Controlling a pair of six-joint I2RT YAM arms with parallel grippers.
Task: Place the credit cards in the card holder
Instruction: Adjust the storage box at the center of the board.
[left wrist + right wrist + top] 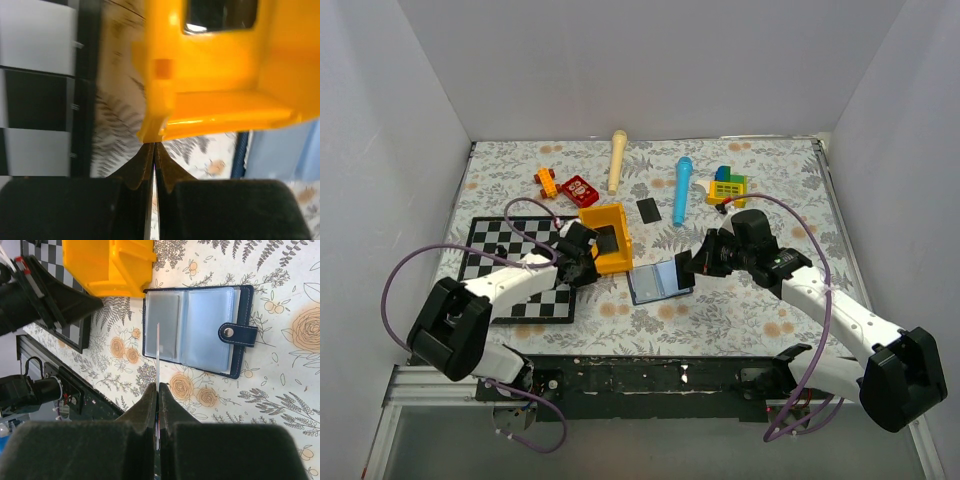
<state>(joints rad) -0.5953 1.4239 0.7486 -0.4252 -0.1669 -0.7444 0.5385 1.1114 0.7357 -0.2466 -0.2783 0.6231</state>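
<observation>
Navy card holder (205,325) lies open dead ahead of your right gripper (158,388), which is clamped on an edge-on credit card (158,350). Left gripper (154,148) is closed, farther off.

I work on a table (750,320) covered in a grey-and-orange floral cloth (500,180), shut in by plain white walls (650,60) behind and on both sides, evenly and softly lit.

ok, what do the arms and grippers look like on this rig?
The left arm and right arm share one build: white links between chunky black joint housings. A purple cable loops off each. The left gripper and right gripper are matte black, with wedge fingers tapering to thin tips.
</observation>
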